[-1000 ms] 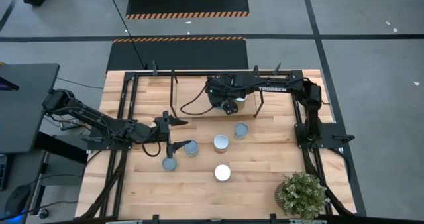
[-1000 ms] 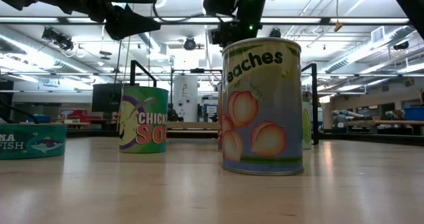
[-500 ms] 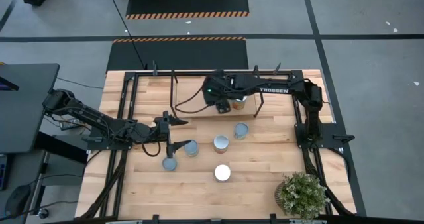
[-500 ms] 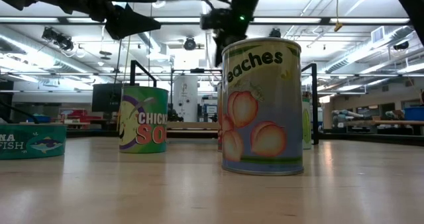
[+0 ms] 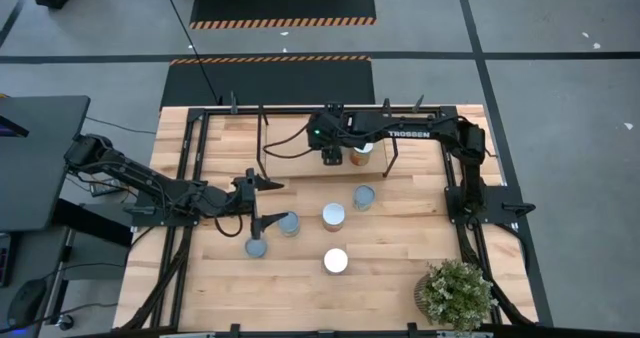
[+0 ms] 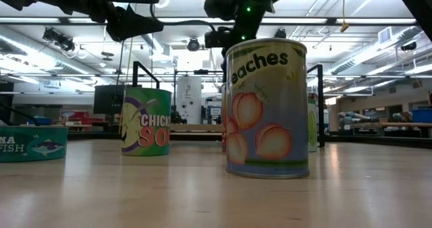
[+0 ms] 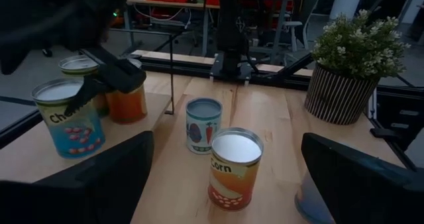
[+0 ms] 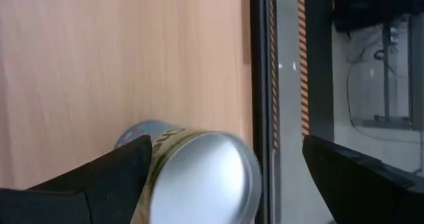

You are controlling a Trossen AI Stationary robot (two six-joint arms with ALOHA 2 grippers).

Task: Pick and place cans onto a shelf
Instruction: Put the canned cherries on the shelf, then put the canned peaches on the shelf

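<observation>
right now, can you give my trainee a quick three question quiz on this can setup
1. True or false: the plant stands on the shelf.
2. Which gripper is over the shelf? A) left B) right C) neither
3. Fill in: the big can nearest the low camera is labelled ____.

Key:
1. False. It stands at a table corner, far from the shelf.
2. B. The right gripper is there, open, above a can; the left gripper is open beside the loose cans.
3. Peaches.
</observation>
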